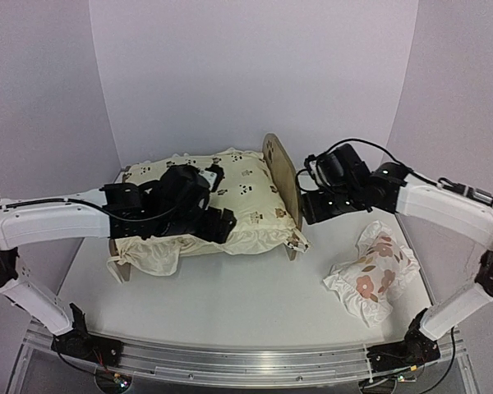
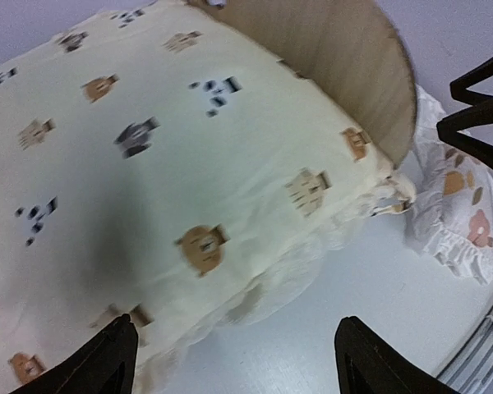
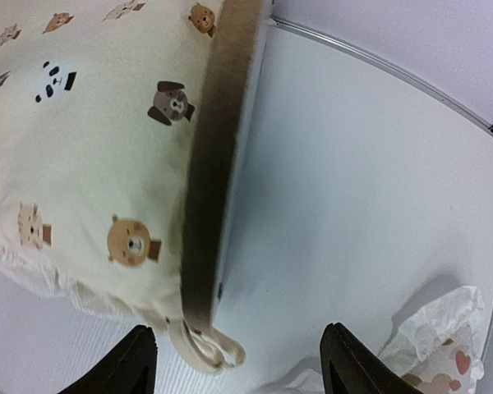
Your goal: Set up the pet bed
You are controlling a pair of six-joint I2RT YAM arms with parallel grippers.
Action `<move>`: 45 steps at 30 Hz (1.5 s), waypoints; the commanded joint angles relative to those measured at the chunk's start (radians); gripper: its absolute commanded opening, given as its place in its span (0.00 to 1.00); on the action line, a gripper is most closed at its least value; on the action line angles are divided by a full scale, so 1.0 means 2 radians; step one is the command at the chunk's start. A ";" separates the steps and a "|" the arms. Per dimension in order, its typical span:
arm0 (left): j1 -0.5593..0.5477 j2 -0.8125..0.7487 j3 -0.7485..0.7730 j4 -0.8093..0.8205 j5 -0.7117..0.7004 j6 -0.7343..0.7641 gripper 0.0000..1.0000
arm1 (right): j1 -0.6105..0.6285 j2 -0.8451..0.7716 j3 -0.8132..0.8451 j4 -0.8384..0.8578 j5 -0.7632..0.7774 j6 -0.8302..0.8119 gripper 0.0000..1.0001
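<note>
Top view: the bed (image 1: 281,176) holds the cushion (image 1: 246,193), which lies under the left end effector (image 1: 220,223). The pillow (image 1: 371,271) lies on the bench (image 1: 230,304) near the right end effector (image 1: 311,205). Only this view shows the bed's foot.

Left wrist: fingers (image 2: 107,353) apart over the cushion.

Right wrist: fingers (image 3: 353,361) apart, with the headboard (image 3: 209,164) and tie string (image 3: 205,349) just ahead.

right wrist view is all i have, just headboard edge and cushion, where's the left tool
observer: The left tool is open above the cushion's near edge, holding nothing.
operator: does the cushion hang off anywhere at the foot end
observer: Yes, it droops over the near foot corner of the pet bed.
</note>
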 commanded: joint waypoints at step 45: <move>-0.036 0.237 0.262 0.079 -0.083 0.174 0.00 | -0.002 -0.223 -0.239 0.107 -0.236 0.042 0.45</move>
